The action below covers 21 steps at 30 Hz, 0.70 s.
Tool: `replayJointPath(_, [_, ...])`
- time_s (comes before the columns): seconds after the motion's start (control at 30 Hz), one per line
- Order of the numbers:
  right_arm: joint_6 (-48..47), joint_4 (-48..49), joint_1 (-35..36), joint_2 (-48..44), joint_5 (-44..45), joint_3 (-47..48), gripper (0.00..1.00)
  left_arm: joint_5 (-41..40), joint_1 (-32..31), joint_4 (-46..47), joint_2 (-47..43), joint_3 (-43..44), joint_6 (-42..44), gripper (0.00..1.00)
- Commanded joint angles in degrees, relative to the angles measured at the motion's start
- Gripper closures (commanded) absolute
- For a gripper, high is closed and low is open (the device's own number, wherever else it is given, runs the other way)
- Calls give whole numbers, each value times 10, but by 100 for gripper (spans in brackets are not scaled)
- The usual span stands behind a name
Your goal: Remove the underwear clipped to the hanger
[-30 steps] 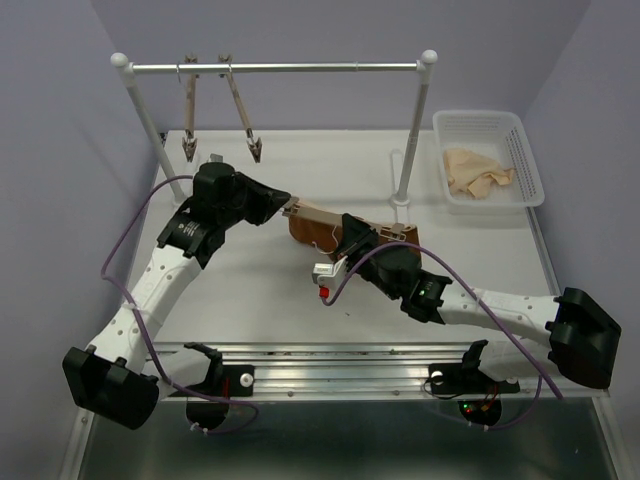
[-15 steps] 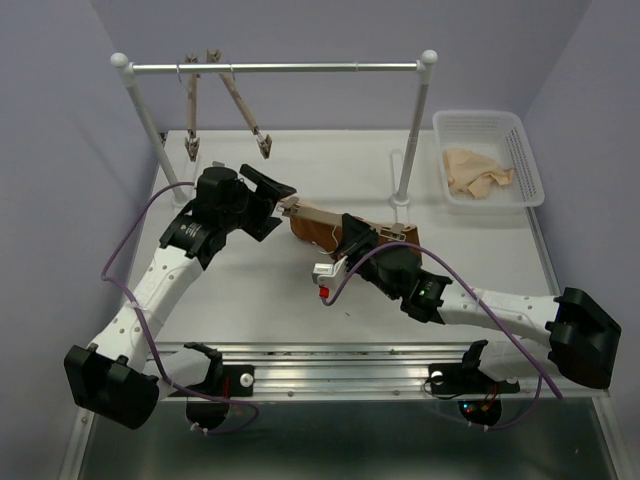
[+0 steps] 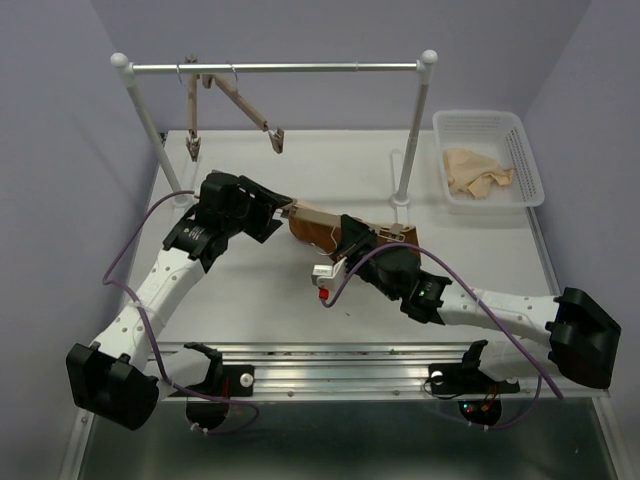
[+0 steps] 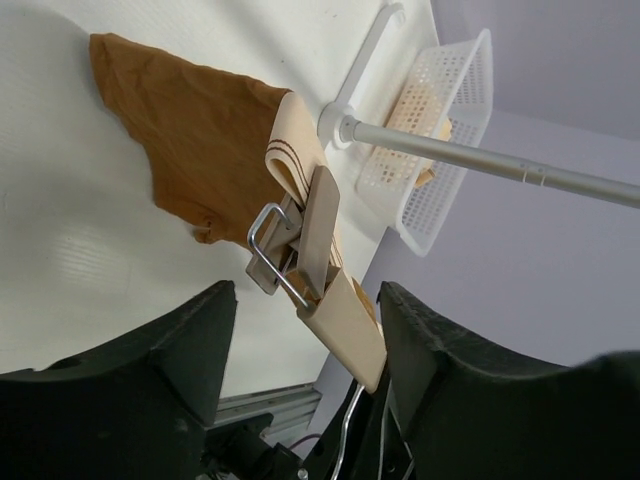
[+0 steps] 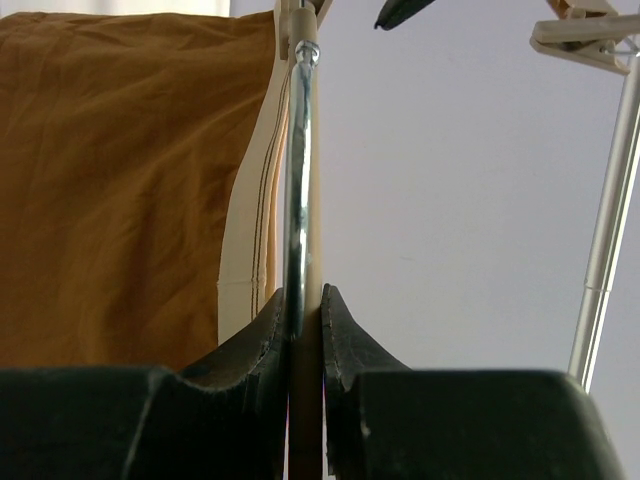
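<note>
Your left gripper (image 3: 277,214) has let go. A second ago its jaws were pinched on the clip (image 4: 312,232) at the left end of the hanger (image 3: 322,216). Half a second ago they sprang wide. Now they stand open on either side of that end, perhaps a little narrower than at their widest, though the overhead view is too coarse to be sure. You have also lowered the left wrist a little, so the fingers (image 4: 190,340) now sit on either side of the clip instead of squeezing it. Up on the rail (image 3: 300,68), the right-hand empty hanger (image 3: 250,108) has swung farther right, its lower end lifting.
</note>
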Motion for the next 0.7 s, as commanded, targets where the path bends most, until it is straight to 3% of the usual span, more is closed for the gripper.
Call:
replayJointPath(0.0, [-2, 39, 6, -2, 1, 9, 99, -6, 3, 40, -16, -13, -3, 34])
replayJointPath(0.17, [-7, 44, 12, -2, 6, 12, 99, -6, 3, 37, -7, -13, 3, 34])
replayJointPath(0.37, [0, 44, 12, -8, 2, 9, 99, -2, 3, 57, -8, -28, 4, 45])
replayJointPath(0.67, [13, 45, 12, -13, -4, 9, 99, 21, 9, 95, -22, -66, -8, 45])
